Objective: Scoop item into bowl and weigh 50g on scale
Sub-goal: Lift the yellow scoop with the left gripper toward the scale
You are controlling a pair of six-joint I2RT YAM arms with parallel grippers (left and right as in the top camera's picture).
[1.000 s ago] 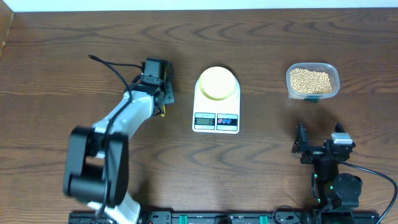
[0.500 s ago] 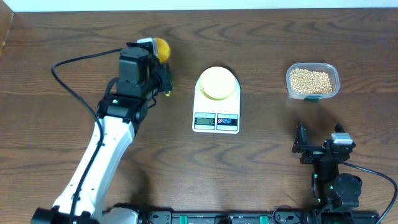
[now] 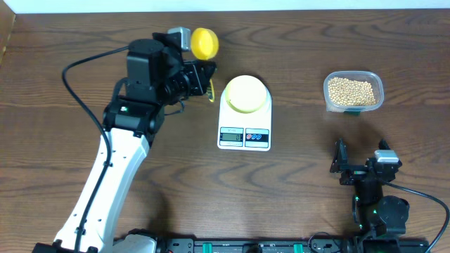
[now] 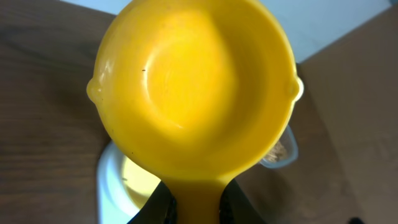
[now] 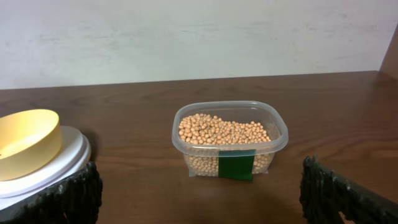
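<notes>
My left gripper [image 3: 202, 76] is shut on the handle of an empty yellow scoop [image 3: 204, 42], held in the air just left of the scale [image 3: 244, 125]. In the left wrist view the scoop [image 4: 193, 87] fills the frame, its handle between the jaws [image 4: 198, 202]. The pale yellow-green bowl [image 3: 246, 93] sits empty on the white scale and also shows in the right wrist view [image 5: 25, 140]. The tan beans [image 3: 351, 88] fill a clear plastic container [image 5: 273, 134] at the far right. My right gripper [image 3: 358, 165] is open and empty, in front of the container.
The container has a green label [image 5: 236, 167] on its front. The scale's display and two buttons [image 3: 244, 135] face the front edge. A black cable [image 3: 77, 70] loops from the left arm. A pale wall runs along the table's far edge.
My left arm has lifted the yellow scoop and swung it right and towards the back, close to the scale. The right arm has not moved.
</notes>
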